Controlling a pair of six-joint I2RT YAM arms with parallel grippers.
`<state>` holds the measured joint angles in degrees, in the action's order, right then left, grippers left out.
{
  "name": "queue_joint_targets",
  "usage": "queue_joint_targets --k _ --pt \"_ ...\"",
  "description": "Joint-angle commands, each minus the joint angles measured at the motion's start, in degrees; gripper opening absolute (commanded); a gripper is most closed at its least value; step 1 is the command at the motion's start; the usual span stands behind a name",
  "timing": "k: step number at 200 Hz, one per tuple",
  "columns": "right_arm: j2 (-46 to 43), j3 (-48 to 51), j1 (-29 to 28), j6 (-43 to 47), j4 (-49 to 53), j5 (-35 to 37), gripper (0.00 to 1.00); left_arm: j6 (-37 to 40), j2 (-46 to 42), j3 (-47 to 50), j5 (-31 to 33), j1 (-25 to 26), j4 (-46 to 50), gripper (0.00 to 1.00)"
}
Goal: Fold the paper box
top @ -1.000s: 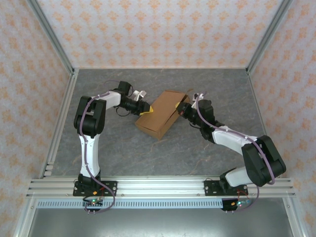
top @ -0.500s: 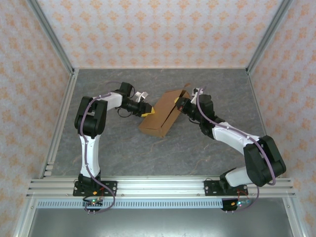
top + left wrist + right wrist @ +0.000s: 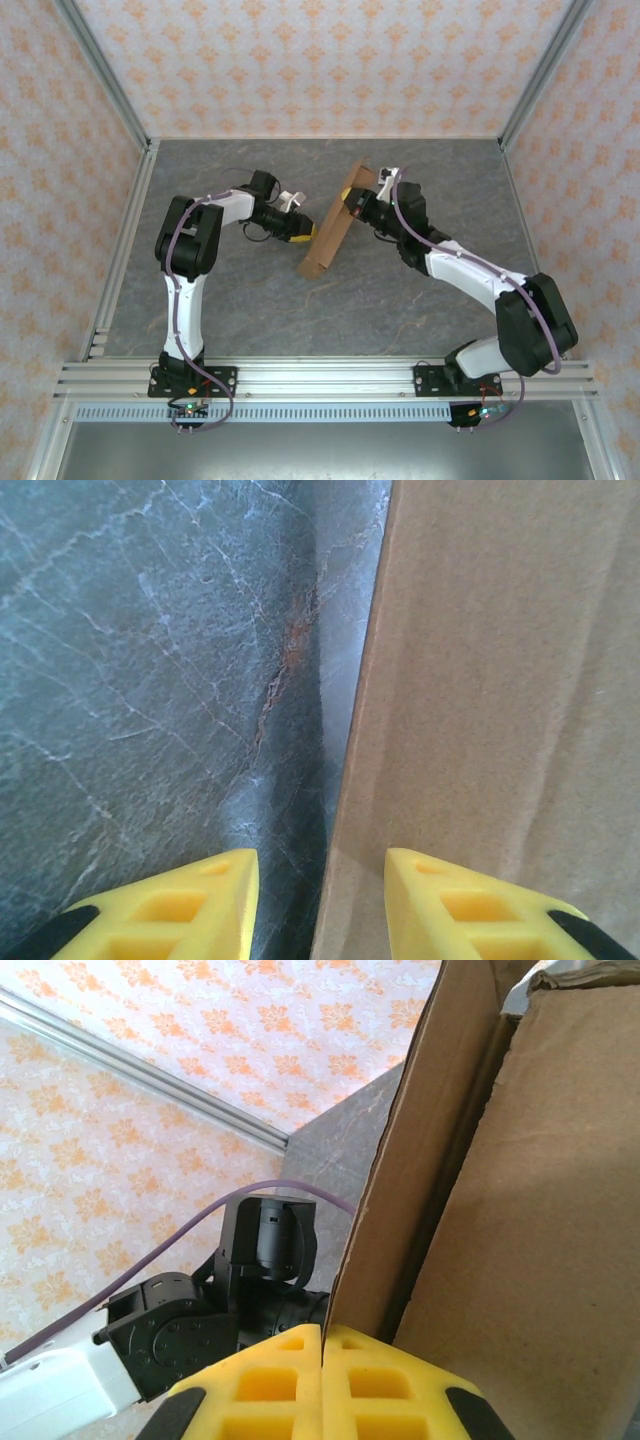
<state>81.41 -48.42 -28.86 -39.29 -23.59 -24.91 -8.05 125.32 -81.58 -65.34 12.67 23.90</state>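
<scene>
Paper box [image 3: 330, 228]: plain brown cardboard, tipped up on one long edge near the middle of the table [image 3: 300, 310], leaning.
Left gripper [image 3: 320, 905]: left of the table's middle, fingers spread, cardboard edge in the gap, no squeeze apparent.
Right gripper [image 3: 322, 1360]: just right of the table's middle, fingers pressed together, seemingly pinching a thin cardboard panel.
Done: box tipped up on one edge, two panels parted.
Remaining: most of it, by the look. Walls to square, flaps to tuck, lid to close.

The plain brown cardboard paper box [image 3: 333, 225] stands tipped up on one edge, nearly vertical.
</scene>
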Motion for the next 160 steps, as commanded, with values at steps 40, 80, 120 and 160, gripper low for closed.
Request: queue_joint_targets --k 40,80,120,160 --pt "4.5 -3.1 -0.6 1.9 0.4 1.7 0.0 1.0 0.7 0.3 1.5 0.8 2.6 0.38" --pt "5.9 -3.3 -0.8 2.3 2.4 3.8 0.0 2.0 0.5 -0.5 2.6 1.2 4.3 0.38" --pt "6.9 -4.1 -1.3 4.0 7.0 7.5 0.0 2.6 -0.1 -1.4 6.3 1.1 6.3 0.43" --pt "7.8 -3.9 -1.6 4.6 8.3 8.8 0.0 1.5 -1.7 -1.2 11.3 1.1 5.6 0.49"
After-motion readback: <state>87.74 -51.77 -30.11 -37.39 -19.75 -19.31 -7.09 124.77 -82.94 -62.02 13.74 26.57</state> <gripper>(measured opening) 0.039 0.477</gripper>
